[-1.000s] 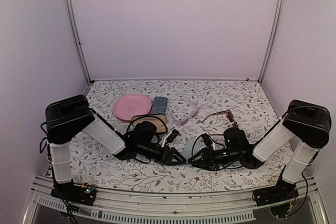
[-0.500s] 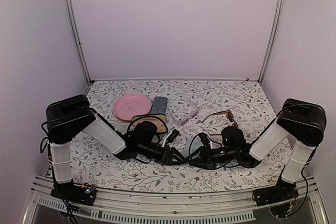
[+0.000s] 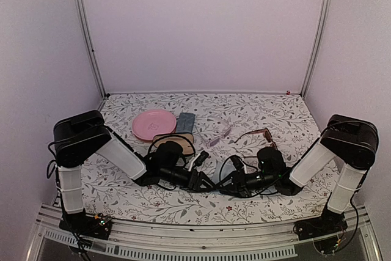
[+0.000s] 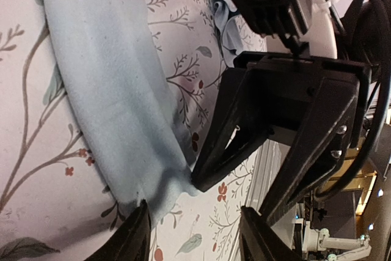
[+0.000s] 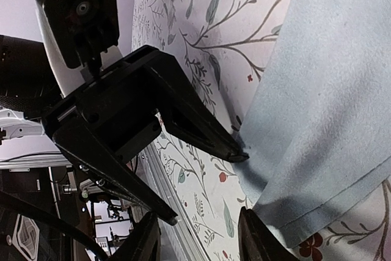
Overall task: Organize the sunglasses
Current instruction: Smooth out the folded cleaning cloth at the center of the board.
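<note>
The reddish-brown sunglasses (image 3: pixel 259 134) lie folded open on the table right of centre. The pale pinkish sunglasses (image 3: pixel 218 133) lie just left of them. Neither gripper is near them. My left gripper (image 3: pixel 206 182) and right gripper (image 3: pixel 223 184) face each other low over a light blue cloth (image 3: pixel 219 173) at the table's front. In the left wrist view my left gripper (image 4: pixel 195 236) is open, with the cloth (image 4: pixel 104 77) beside its left finger. In the right wrist view my right gripper (image 5: pixel 198 239) is open at the cloth's (image 5: pixel 330 108) edge. Each gripper's upper fingertip touches the cloth's corner.
A pink plate (image 3: pixel 154 124) and a grey-blue case (image 3: pixel 186 120) lie at the back left. A tan object lies behind the left wrist. Aluminium posts and pale walls enclose the floral table (image 3: pixel 287 120).
My right gripper has barely moved, and the two grippers still meet over the cloth, which is mostly hidden from above. The sunglasses have not moved.
</note>
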Robot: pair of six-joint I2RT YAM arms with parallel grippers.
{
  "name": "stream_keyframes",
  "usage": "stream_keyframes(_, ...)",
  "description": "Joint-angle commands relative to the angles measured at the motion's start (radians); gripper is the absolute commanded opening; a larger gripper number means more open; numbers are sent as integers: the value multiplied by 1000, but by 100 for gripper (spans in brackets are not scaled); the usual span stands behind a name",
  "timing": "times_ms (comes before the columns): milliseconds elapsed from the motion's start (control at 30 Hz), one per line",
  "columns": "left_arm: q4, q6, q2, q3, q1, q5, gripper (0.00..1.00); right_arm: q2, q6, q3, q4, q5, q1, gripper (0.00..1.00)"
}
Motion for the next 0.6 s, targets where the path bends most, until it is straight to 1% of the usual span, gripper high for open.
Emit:
stream_keyframes(0,-45,13,7,-5,10,-31,51,9,1,8,-60,36,-4,45)
stream_keyframes(567,-82,48,-7,-13,9,-63,51,2,-19,11,-147,87,-32,45)
